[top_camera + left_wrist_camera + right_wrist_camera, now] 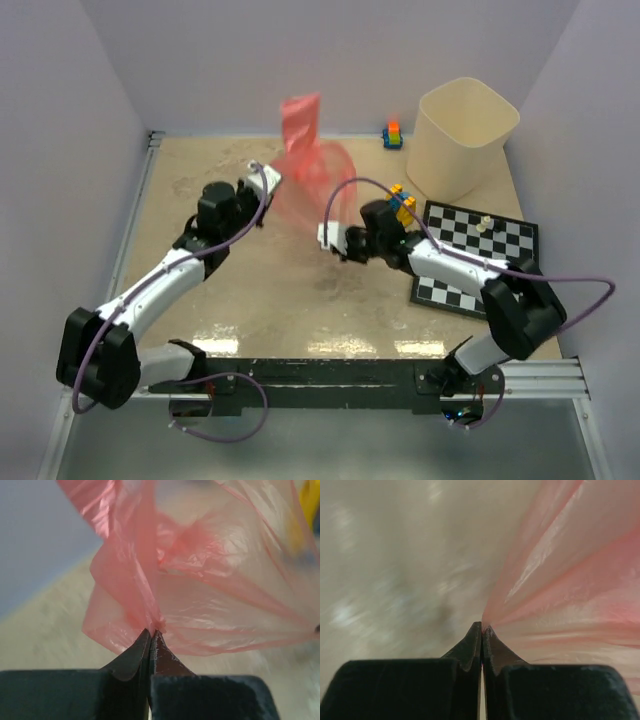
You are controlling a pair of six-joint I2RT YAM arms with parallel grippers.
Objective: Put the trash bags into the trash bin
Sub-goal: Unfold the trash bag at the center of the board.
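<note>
A sandy table (290,300) is seen from above, with two arms bolted at its near edge.

The bin (465,140) is stood upright at the far right of the table, its mouth open upward and nothing seen inside. It has not yet been reached.

A red bag (312,165) is held in the air to the left of the bin, well apart from it and about level with its rim. Part of the film is billowed out and one corner is stood up high. It is probably lifted this way so that it can be carried over the rim rather than dragged along the table.

A checkerboard (478,255) is laid flat just in front of the bin.

The left claw (152,632) is pressed together on a bunched pleat of the bag, on the side farther from the bin. The right claw (482,626) is likewise pinched shut on an edge of the film, on the side nearer the bin. The two separate grips are judged to be meant to stop the limp plastic from sagging or slipping loose.

Small toy blocks (392,135) are set just left of the bin, and more blocks (403,203) lie in front of it by the checkerboard's corner.
</note>
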